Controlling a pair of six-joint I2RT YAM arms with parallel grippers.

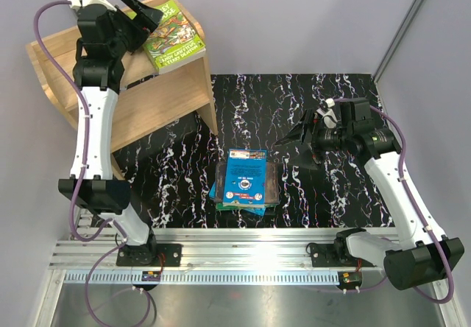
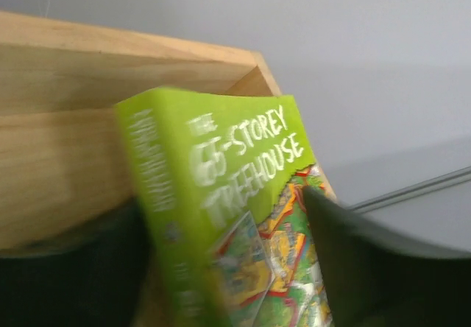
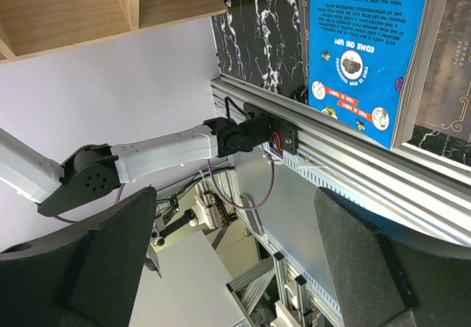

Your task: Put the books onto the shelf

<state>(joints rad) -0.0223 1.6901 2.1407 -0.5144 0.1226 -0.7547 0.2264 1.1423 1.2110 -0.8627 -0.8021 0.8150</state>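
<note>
A green "Treehouse" book (image 1: 175, 40) lies on the top board of the light wood shelf (image 1: 154, 99), at its right end. My left gripper (image 1: 143, 10) hovers over that book's far left edge, jaws wide apart. In the left wrist view the green book (image 2: 228, 187) sits blurred between my spread fingers (image 2: 383, 268), against the shelf (image 2: 66, 121). A blue book (image 1: 245, 176) tops a small stack on the black marbled mat, with a dark book (image 1: 271, 183) and a green one (image 1: 235, 208) under it. My right gripper (image 1: 298, 137) hangs open to the right of the stack, holding nothing.
The right wrist view shows the blue book (image 3: 368, 40), the aluminium rail (image 3: 353, 157) at the table's near edge, the left arm's base (image 3: 250, 132) and a corner of the shelf (image 3: 88, 3). The shelf's lower tier (image 1: 140, 110) stands open toward the mat.
</note>
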